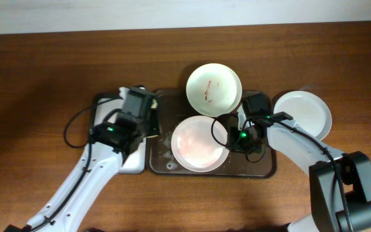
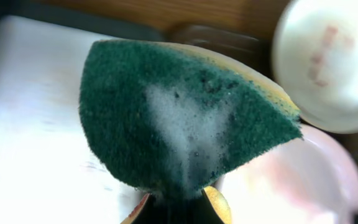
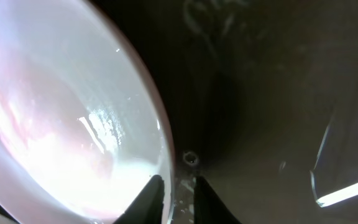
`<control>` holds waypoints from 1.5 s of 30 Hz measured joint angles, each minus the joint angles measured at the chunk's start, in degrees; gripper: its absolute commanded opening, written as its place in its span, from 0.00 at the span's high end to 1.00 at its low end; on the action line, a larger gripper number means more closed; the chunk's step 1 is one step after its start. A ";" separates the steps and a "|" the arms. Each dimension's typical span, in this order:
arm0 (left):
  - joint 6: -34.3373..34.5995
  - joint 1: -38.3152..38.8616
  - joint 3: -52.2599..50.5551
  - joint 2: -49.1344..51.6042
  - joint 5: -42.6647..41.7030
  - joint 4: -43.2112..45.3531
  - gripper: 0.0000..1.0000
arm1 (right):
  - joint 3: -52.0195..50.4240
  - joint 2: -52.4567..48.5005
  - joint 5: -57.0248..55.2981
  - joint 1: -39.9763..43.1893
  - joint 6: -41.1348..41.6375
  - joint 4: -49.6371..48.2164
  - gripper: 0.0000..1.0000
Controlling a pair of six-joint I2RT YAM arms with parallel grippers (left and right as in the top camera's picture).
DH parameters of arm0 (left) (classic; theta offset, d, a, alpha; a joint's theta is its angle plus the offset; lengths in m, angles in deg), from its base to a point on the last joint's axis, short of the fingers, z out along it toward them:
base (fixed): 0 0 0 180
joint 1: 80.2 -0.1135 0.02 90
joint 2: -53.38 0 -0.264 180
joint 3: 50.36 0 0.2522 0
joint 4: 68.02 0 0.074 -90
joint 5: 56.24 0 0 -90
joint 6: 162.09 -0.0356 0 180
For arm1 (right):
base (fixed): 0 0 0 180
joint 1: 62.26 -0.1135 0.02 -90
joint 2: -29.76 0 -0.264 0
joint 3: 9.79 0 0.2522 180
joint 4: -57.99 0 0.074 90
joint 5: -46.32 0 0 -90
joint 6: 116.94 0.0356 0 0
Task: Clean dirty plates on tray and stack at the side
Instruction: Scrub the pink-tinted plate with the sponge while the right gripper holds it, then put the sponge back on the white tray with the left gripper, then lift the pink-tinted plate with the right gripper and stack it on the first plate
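The dark tray (image 1: 163, 161) lies at mid table. A pinkish-white plate (image 1: 195, 145) sits in it, wet and glossy. My right gripper (image 1: 232, 136) is partly open around that plate's right rim; in the right wrist view the jaws (image 3: 178, 186) straddle the plate's edge (image 3: 61, 124). A pale mint plate (image 1: 214, 88) with red streaks overlaps the tray's far rim. A white plate (image 1: 303, 115) rests on the wood to the right of the tray. My left gripper (image 1: 151, 124) is shut on a soapy green sponge (image 2: 179, 118) at the tray's left edge.
A smaller black-rimmed white tray (image 1: 133, 162) lies left of the dark tray, under my left arm; it also shows in the left wrist view (image 2: 30, 124). Wood tabletop (image 1: 37, 96) extends to the far left and along the front. Water drops lie on the dark tray's floor (image 3: 278, 93).
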 measured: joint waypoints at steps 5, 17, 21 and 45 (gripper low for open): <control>-7.43 -7.74 0.00 5.31 -2.23 -2.03 1.00 | 0.00 0.00 -0.44 0.00 0.13 -0.74 0.79; -15.28 -10.05 -0.02 21.59 -4.81 3.15 0.29 | -0.04 0.00 -0.46 0.00 0.15 -2.16 0.86; -15.54 -10.34 -0.02 21.70 -3.23 5.86 0.26 | -0.04 0.00 -0.46 0.00 0.13 -2.16 0.86; -13.64 -10.36 0.13 21.90 -6.80 -1.64 0.57 | -0.28 0.00 -0.66 0.00 0.15 -1.70 0.92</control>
